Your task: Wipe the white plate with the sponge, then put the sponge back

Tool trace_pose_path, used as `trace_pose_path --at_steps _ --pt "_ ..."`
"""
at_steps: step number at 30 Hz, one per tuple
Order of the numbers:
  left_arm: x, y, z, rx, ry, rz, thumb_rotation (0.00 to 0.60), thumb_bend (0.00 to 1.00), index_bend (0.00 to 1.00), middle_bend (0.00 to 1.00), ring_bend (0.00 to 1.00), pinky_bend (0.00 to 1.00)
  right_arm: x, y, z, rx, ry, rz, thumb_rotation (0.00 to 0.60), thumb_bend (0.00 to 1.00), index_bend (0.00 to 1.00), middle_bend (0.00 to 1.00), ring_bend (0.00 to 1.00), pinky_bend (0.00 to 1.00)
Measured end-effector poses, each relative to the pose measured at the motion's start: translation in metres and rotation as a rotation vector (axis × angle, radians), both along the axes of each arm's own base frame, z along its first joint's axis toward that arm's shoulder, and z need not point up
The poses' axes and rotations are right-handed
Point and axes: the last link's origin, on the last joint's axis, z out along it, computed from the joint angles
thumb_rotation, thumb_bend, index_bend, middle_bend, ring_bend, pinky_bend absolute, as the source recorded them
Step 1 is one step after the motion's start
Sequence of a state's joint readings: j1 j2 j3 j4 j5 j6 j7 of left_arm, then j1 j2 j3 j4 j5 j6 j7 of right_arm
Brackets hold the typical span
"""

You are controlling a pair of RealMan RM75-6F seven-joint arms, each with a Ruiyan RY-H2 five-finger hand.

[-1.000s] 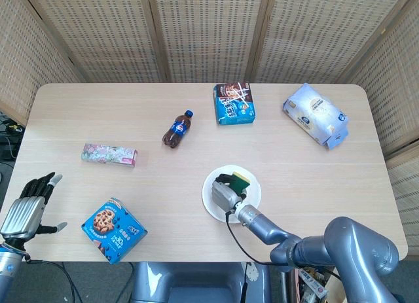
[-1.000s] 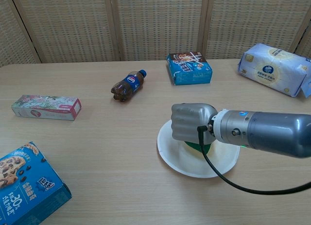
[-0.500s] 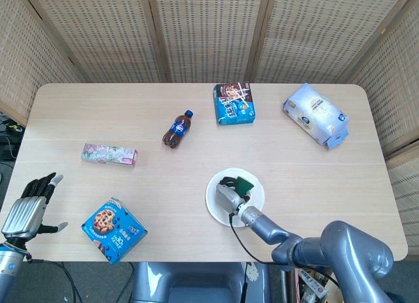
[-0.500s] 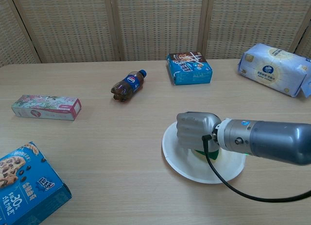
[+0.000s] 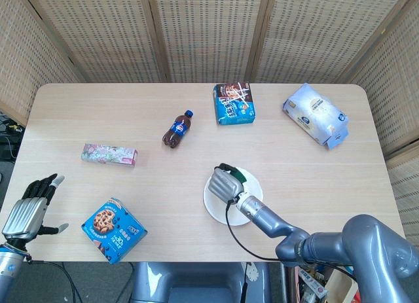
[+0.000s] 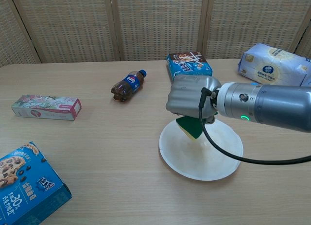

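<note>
Green-yellow sponge (image 6: 190,128): soft, light; right hand (image 6: 190,99) grips its top above plate (image 6: 201,154); left hand (image 5: 27,208) spread.

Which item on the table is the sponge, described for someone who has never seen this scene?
Start at the white plate near the front edge of the table. The right hand hangs over the plate's far side, and the sponge pokes out beneath its fingers. It is the only green and yellow block here; everything else but the plate is packaged goods.
</note>
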State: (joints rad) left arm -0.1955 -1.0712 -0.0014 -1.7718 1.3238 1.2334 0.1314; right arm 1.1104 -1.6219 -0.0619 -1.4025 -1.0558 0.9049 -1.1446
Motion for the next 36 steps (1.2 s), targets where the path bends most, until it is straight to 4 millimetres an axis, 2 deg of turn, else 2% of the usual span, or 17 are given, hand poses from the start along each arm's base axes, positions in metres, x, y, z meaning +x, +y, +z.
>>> trace_pose_path --at_steps 3,6,10,15,18,25,36 --pt "0.001 0.0 -0.001 -0.005 -0.002 -0.002 0.6 0.0 0.0 0.0 0.0 0.0 0.003 0.0 0.009 0.062 -0.156 -0.13 0.6 0.62 0.61 0.6 0.48 0.31" --pt "0.002 -0.001 -0.001 -0.009 -0.004 -0.006 0.6 0.0 0.0 0.0 0.0 0.0 0.003 0.0 0.016 0.145 -0.333 -0.298 0.6 0.62 0.61 0.6 0.48 0.18" --pt "0.003 -0.002 -0.002 -0.012 -0.005 -0.009 0.6 0.0 0.0 0.0 0.0 0.0 0.0 0.0 0.022 0.26 -0.548 -0.519 0.6 0.62 0.61 0.6 0.44 0.13" --pt "0.003 -0.001 -0.002 -0.017 -0.006 -0.006 0.6 0.0 0.0 0.0 0.0 0.0 -0.011 0.001 0.023 0.371 -0.727 -0.73 0.6 0.62 0.62 0.6 0.3 0.05" --pt "0.002 -0.001 -0.002 -0.018 -0.007 -0.001 0.6 0.0 0.0 0.0 0.0 0.0 -0.021 -0.001 0.019 0.386 -0.754 -0.779 0.6 0.62 0.64 0.6 0.25 0.04" --pt "0.001 0.0 -0.002 -0.02 -0.006 0.007 0.6 0.0 0.0 0.0 0.0 0.0 -0.041 -0.006 0.004 0.373 -0.776 -0.812 0.6 0.62 0.64 0.6 0.25 0.04" --pt "0.0 0.0 -0.003 -0.022 -0.004 0.012 0.6 0.0 0.0 0.0 0.0 0.0 -0.047 -0.005 -0.02 0.377 -0.786 -0.814 0.6 0.62 0.65 0.6 0.25 0.04"
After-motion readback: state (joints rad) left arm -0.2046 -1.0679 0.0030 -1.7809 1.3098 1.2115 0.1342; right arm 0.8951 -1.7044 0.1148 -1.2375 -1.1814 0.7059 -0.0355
